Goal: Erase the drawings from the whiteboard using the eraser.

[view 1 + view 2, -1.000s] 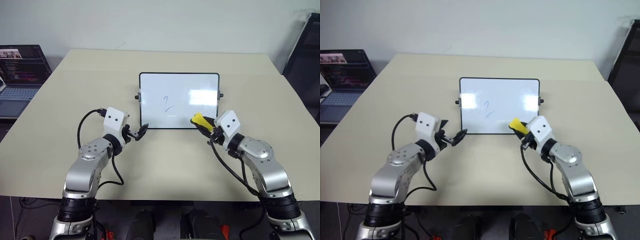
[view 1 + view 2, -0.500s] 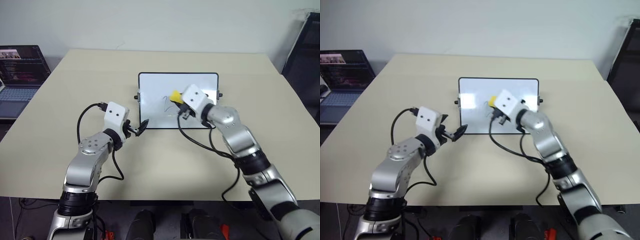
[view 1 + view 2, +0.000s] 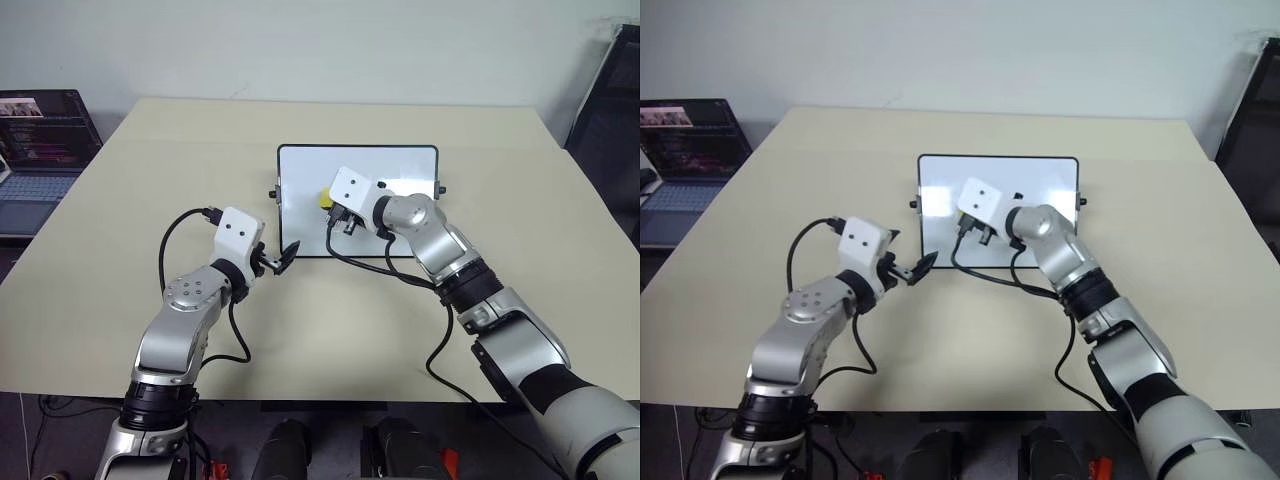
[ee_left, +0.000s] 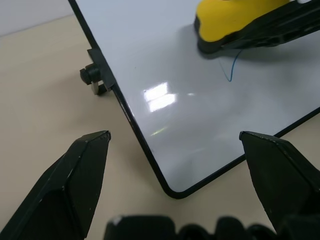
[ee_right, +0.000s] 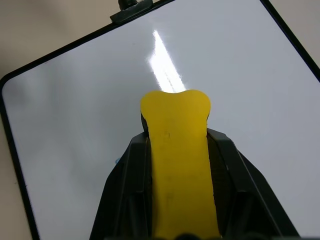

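Eraser pressed onto the scribble

The right claw clamps the small yellow block eraser against the black-framed whiteboard mid-tabletop, covering blue marks; the left claw waits open at its corner.

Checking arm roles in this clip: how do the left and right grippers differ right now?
The left gripper is open and empty; the right gripper is shut on the eraser. The left one sits at the whiteboard's near-left corner; the right one is over the board face, eraser on the drawings. Both have black fingers.
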Controlling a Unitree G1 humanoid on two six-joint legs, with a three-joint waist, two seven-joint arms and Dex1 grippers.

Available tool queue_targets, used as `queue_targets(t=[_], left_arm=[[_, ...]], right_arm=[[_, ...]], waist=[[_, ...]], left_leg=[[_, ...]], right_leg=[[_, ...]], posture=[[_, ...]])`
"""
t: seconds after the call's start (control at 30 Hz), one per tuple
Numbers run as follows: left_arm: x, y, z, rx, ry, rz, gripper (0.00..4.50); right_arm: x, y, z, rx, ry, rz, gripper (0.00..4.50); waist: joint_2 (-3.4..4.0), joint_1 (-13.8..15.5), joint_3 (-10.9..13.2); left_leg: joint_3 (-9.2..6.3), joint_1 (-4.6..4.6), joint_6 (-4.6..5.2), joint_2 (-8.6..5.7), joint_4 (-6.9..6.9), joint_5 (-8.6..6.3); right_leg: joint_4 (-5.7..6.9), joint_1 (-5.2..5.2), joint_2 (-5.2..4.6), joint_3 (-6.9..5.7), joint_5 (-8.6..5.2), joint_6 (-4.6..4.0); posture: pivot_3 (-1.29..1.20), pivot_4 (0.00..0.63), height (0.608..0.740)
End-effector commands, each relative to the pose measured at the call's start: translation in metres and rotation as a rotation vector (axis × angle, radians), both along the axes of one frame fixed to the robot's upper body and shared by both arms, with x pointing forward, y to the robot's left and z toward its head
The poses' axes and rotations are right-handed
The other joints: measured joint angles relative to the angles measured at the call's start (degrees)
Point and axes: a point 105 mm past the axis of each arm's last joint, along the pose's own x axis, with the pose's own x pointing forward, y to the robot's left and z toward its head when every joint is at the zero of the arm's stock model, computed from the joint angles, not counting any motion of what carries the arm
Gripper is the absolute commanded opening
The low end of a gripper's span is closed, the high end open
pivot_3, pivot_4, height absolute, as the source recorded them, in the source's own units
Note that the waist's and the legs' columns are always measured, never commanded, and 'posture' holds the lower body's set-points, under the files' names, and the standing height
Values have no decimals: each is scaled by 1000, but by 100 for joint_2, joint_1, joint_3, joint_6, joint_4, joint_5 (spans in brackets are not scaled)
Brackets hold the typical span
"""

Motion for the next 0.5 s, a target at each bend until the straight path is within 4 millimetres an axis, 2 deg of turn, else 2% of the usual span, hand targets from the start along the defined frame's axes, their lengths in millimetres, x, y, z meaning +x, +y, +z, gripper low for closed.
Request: queue_targets(t=[0.03,0.17,0.33,0.5], left_arm=[[0,-3,8,5,-47,-13,4500],[0,-3,8,7,-48,-15,4500],[0,-2,8,8,-50,-15,4500],[1,-3,7,8,-47,-23,4500]], right_arm=[[4,7,15,-23,-81,20,1121],[8,5,10,-55,-75,20,1121],[9,-14,-2,-72,-8,5,1121],[13,-31,0,-53,9,-40,1121]], waist=[[0,1,0],[0,0,0],[0,2,0],[0,19,0]], left_leg=[[0,-1,0,0,0,0],[0,-2,0,0,1,0],[-2,-1,0,-1,7,0],[-6,0,0,-3,13,1]], right_leg=[[1,-1,0,0,0,0],[4,-3,0,0,0,0],[21,-3,0,-1,0,0],[29,-3,0,-2,0,0]], posture=[[0,150,740],[0,150,740],[0,150,740],[0,150,740]])
